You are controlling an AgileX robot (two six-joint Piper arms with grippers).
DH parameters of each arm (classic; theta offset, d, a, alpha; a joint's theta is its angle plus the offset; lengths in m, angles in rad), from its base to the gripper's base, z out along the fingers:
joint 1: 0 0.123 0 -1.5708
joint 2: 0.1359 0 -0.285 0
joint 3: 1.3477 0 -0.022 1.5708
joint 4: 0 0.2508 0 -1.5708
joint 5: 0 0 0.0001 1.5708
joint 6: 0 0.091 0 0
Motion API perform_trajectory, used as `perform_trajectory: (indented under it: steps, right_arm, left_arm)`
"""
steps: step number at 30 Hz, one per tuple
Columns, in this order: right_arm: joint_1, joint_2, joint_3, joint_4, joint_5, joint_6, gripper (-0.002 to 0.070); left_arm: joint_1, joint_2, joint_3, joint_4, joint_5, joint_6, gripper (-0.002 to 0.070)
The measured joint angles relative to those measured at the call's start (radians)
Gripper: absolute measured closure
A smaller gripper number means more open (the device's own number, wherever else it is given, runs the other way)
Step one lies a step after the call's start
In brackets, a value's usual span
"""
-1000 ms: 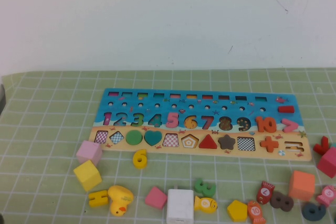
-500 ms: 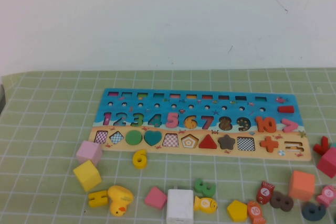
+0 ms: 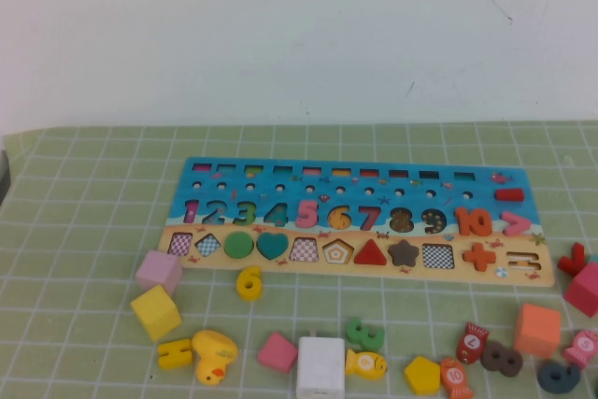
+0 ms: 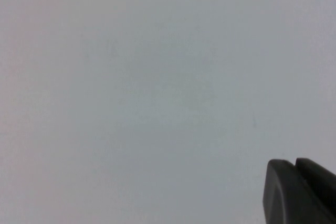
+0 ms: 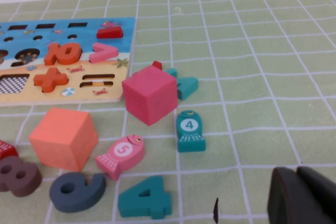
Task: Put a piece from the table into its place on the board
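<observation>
The yellow numeral 6 [image 3: 249,282] lies flat on the green grid mat of the table [image 3: 93,193], just in front of the board [image 3: 448,195], below its green circle and heart. The board's 6 place [image 3: 339,218] is in the blue number row. Neither gripper shows in the high view. My left gripper [image 4: 294,162] shows only in the left wrist view, fingers together, facing a blank pale surface. My right gripper [image 5: 295,170] is shut and empty above the mat, to the right of the board's right end [image 5: 31,93].
In front of the board lie a pink cube [image 3: 159,270], yellow cube [image 3: 156,312], yellow duck [image 3: 215,355], green 3 [image 3: 364,334] and white block [image 3: 320,366]. Near the right gripper are a magenta cube [image 5: 149,100], orange cube [image 5: 63,137], fish pieces and numerals.
</observation>
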Motion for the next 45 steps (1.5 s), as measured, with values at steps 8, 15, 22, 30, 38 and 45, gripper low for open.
perform_trajectory:
  steps: [8, 15, 22, 30, 38, 45]
  right_arm:
    - [0.0, 0.0, 0.0, 0.0, 0.0, 0.0, 0.0679]
    - [0.0, 0.0, 0.0, 0.0, 0.0, 0.0, 0.0679]
    - [0.0, 0.0, 0.0, 0.0, 0.0, 0.0, 0.0679]
    - [0.0, 0.0, 0.0, 0.0, 0.0, 0.0, 0.0679]
    - [0.0, 0.0, 0.0, 0.0, 0.0, 0.0, 0.0679]
    - [0.0, 0.0, 0.0, 0.0, 0.0, 0.0, 0.0679]
  left_arm:
    - [0.0, 0.333, -0.127, -0.017, 0.037, -0.039, 0.0676]
    - [0.0, 0.682, -0.368, -0.054, 0.434, -0.072, 0.0676]
    - [-0.005, 1.02, -0.607, -0.146, 0.678, 0.014, 0.0676]
    - [-0.182, 1.292, -0.708, -0.044, 0.671, -0.06, 0.0676]
    - [-0.309, 1.472, -0.754, 0.124, 0.647, -0.289, 0.0519]
    - [-0.317, 1.567, -0.758, 0.132, 0.641, -0.316, 0.0289]
